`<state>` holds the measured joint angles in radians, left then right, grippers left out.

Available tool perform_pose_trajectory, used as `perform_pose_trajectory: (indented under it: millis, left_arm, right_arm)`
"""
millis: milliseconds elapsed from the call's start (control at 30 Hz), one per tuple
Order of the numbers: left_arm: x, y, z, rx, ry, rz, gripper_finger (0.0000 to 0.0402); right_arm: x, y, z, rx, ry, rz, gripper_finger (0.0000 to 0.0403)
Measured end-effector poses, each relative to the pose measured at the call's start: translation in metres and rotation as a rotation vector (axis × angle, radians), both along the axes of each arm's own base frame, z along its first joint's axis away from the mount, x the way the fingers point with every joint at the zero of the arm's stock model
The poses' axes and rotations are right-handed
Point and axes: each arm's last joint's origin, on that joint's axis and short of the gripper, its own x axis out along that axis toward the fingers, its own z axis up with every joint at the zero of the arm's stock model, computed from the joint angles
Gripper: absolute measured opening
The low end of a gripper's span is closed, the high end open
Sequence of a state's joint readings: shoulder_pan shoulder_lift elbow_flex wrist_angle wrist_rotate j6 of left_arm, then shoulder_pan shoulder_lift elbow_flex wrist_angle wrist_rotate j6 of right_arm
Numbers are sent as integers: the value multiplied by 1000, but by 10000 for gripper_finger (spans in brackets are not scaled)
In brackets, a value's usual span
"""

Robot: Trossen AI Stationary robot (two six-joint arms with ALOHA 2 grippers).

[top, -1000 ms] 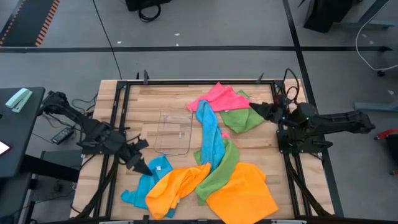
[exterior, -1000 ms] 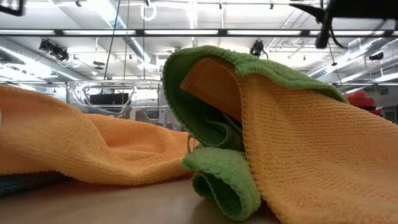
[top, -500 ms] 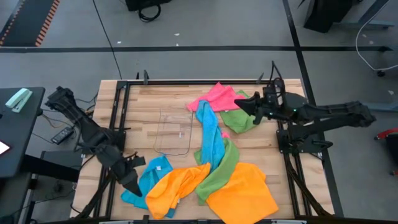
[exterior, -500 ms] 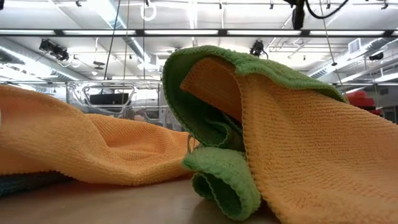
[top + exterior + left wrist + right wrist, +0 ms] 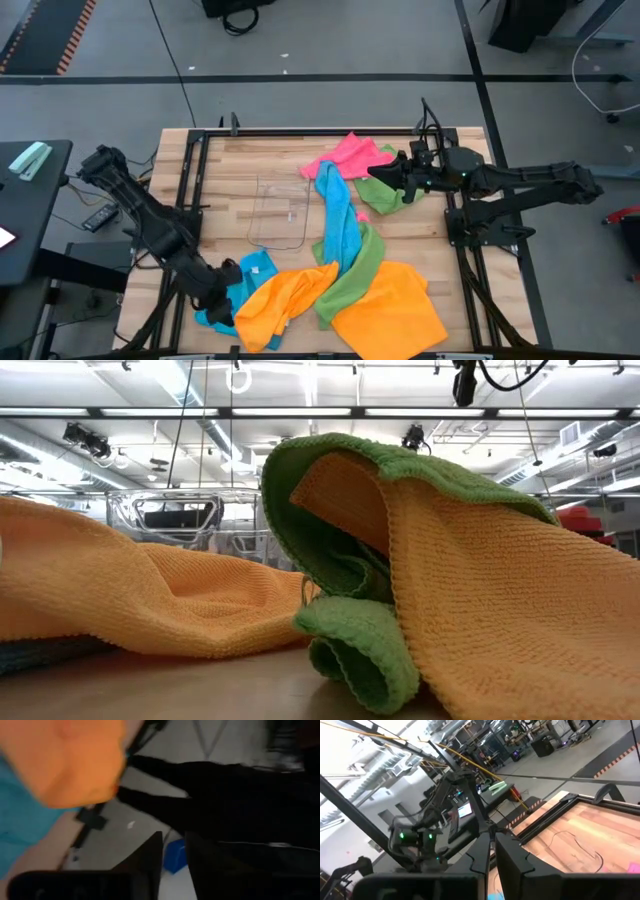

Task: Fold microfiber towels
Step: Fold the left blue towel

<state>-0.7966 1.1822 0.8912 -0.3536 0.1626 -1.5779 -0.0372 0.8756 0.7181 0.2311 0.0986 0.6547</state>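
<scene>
With the left gripper (image 5: 222, 300) well above the near-left blue towel (image 5: 245, 285), jaws nearly shut & grip not discernible, and the right gripper (image 5: 372, 172) closed & empty over the far green towel (image 5: 385, 190), one free corner is best pinched & drawn clear of the pile.

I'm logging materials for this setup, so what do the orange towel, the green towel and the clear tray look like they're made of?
The orange towel looks like soft knitted microfiber: matte, with fine ribbed loops and limp draping. The green towel shows the same looped texture and a stitched, rolled edge. The clear tray looks like thin transparent plastic, glossy, with the wooden table visible through it; glass cannot be ruled out.
</scene>
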Motion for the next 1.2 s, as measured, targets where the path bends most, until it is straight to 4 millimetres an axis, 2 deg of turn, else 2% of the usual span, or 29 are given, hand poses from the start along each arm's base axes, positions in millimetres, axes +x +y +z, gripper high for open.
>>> perform_pose_trajectory:
  millis: [267,433,567,667,800,967,1067,1200]
  left_arm:
    - [4,-15,-23,133,-34,-192,181]
    - [4,-30,-42,207,-35,-286,188]
    - [5,-38,-49,189,-11,-323,180]
    - [7,-41,-42,164,-13,-322,171]
    - [12,-43,-21,172,-32,-330,158]
    - [8,-36,4,406,-84,-323,141]
    - [4,-35,7,519,-109,-288,138]
    - [-4,-40,0,531,-104,-268,152]
  right_arm:
    - [0,0,0,-4,4,0,37]
    - [0,0,-1,-3,11,0,37]
    - [0,0,-2,5,21,0,37]
    - [0,0,-2,5,21,0,37]
    - [0,-2,-2,-2,22,-10,37]
    - [-1,-10,-2,-17,23,-57,37]
    - [-1,-15,-2,-15,23,-81,37]
    - [-2,-17,-2,-17,24,-92,37]
